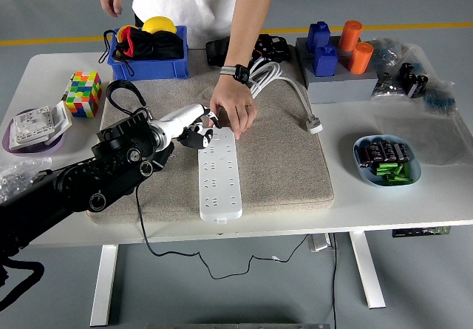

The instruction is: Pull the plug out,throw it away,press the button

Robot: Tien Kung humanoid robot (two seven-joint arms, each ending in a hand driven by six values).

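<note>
A white power strip (pixel 221 178) lies lengthwise on the beige mat (pixel 281 159). My left hand (pixel 195 131) comes in from the left and is shut, empty, at the strip's far end, a little above the mat. A black cable (pixel 118 92) runs forward off the mat's front edge. A person's hand (pixel 233 112) rests on the strip's far end and holds it down. The strip's button is at that end, by my left fingers. My right arm is out of view.
A blue bin (pixel 148 52) with dark items stands at the back left, with a colour cube (pixel 83 93) and a purple plate (pixel 29 133) beside it. A white cable (pixel 295 92), a grey block (pixel 336 77) and a bowl of batteries (pixel 386 160) are on the right.
</note>
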